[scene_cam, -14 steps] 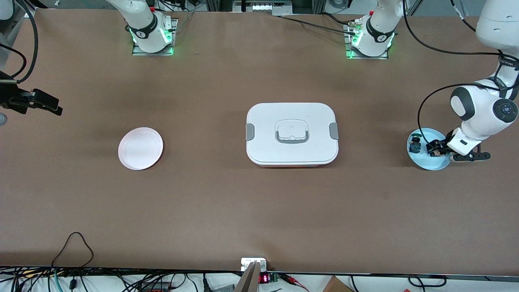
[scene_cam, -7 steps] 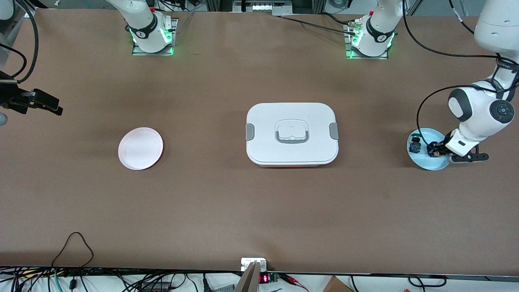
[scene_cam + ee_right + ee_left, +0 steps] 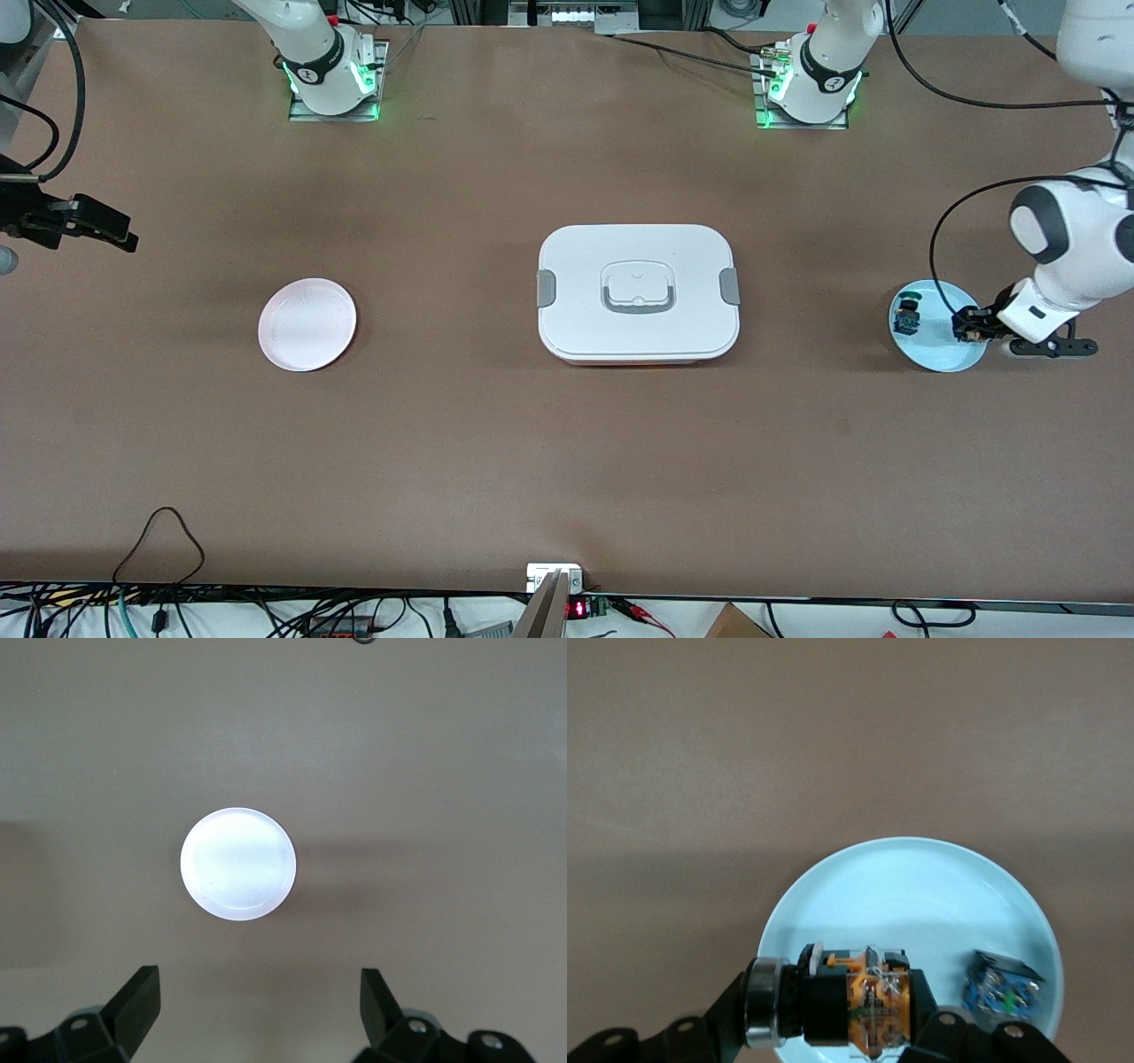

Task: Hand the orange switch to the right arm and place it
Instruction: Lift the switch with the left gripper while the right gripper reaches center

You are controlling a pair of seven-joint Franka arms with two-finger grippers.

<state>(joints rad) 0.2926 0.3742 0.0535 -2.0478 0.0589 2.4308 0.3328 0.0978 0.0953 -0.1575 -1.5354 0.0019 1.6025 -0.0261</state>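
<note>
The orange switch (image 3: 877, 1005), clear orange body with a black round cap, sits crosswise between the jaws of my left gripper (image 3: 969, 324), which is shut on it. The gripper holds it just above the light blue plate (image 3: 935, 350), over the plate's rim toward the left arm's end of the table. A small blue switch (image 3: 905, 315) lies on the same plate (image 3: 921, 895), beside the held one (image 3: 1001, 988). My right gripper (image 3: 120, 236) waits open and empty in the air at the right arm's end of the table. Its wrist view looks down on a pale pink plate (image 3: 237, 864).
A white lidded box (image 3: 638, 292) with grey clips and a handle stands mid-table. The pale pink plate (image 3: 306, 324) lies toward the right arm's end. Cables run along the table's front edge (image 3: 159, 532).
The left gripper closed on the orange switch on the blue plate, then rose and shifted with it toward the plate's rim at the left arm's end. The right arm stayed still.
</note>
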